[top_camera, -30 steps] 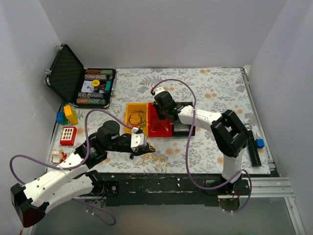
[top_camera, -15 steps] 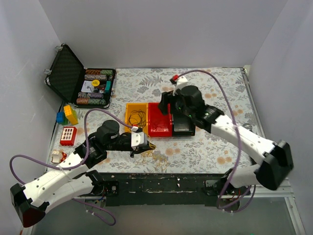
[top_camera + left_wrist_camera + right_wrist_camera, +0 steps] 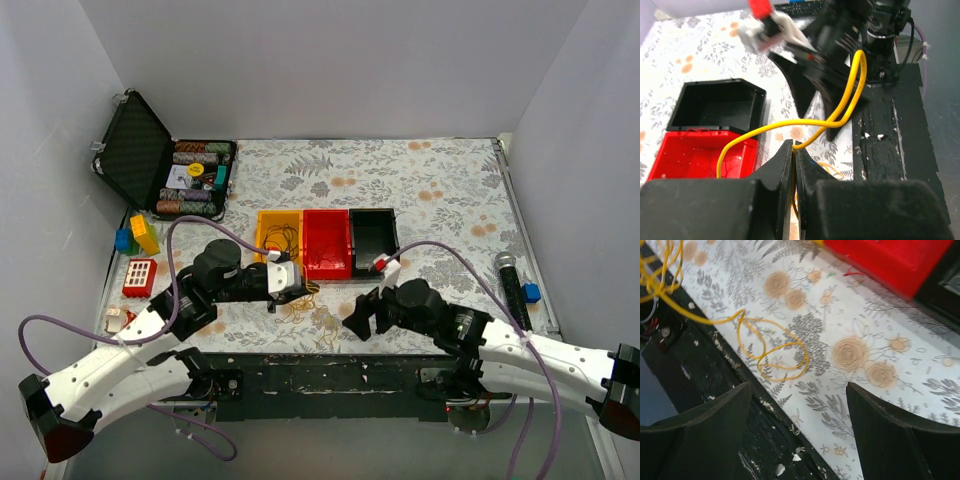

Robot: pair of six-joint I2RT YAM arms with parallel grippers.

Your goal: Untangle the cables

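Observation:
My left gripper (image 3: 306,296) is shut on a yellow cable (image 3: 840,112), pinched right at the fingertips (image 3: 794,148). From there the cable arches up and trails back down toward the red bin (image 3: 695,157). More yellow cable (image 3: 303,313) lies in loose loops on the floral table near the front edge, also in the right wrist view (image 3: 772,347). A black coil sits in the yellow bin (image 3: 278,238). Thin red wires lie in the red bin (image 3: 327,243). My right gripper (image 3: 362,312) hangs open and empty just right of the loops, over the table's front edge.
A black bin (image 3: 373,232) stands right of the red one. An open poker-chip case (image 3: 165,165) and toy blocks (image 3: 140,255) are at the left, a microphone (image 3: 510,285) at the right. A black strip (image 3: 330,365) borders the table's near edge.
My right arm has swung from the bins down to the front edge and its jaws have opened wide. The left gripper has crept up with the yellow cable.

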